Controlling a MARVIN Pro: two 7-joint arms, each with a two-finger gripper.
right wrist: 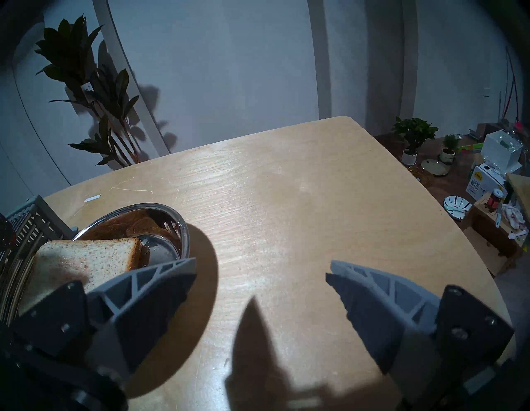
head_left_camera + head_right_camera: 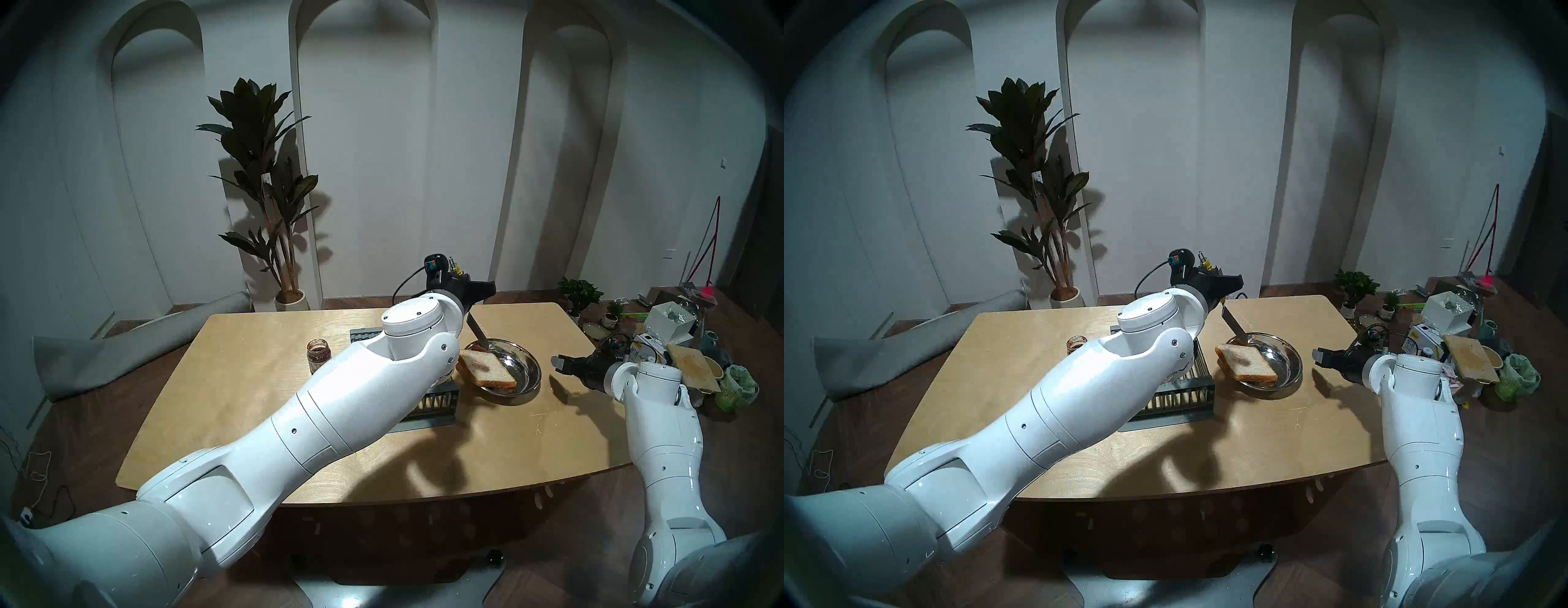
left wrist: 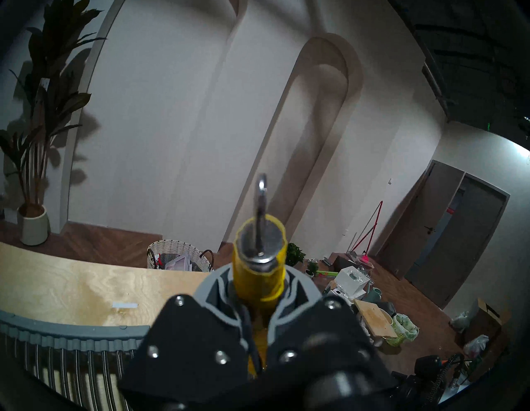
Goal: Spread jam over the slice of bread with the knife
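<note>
On the wooden table [image 2: 254, 382], farthest to the left of both grippers, stands the jam jar [image 2: 318, 356], open-topped with dark red-brown jam on its glass, well apart from the left gripper and behind the left arm's elbow. Next comes the grey metal rack [image 2: 1178, 395], lying below and behind the left wrist, mostly hidden by the forearm.

The left gripper [image 2: 475, 293] is raised above the far side of the table, its jaws clamped together on the yellow handle of the knife [image 2: 1233, 325]. In the left wrist view that handle [image 3: 259, 269] stands up between the closed fingers. The blade slants down and away from the gripper toward the far rim of the steel bowl [image 2: 528, 361]; whether the tip touches the bowl cannot be told.

Below and to the right of the left gripper, the slice of bread [image 2: 485, 367] leans on the bowl's left rim, a pinkish stain on its pale face; a second slice seems to lie under it.

The right gripper [image 1: 261, 275] hovers just right of the bowl, jaws spread apart and holding nothing, the bread [image 1: 86, 258] beside its left finger.
</note>
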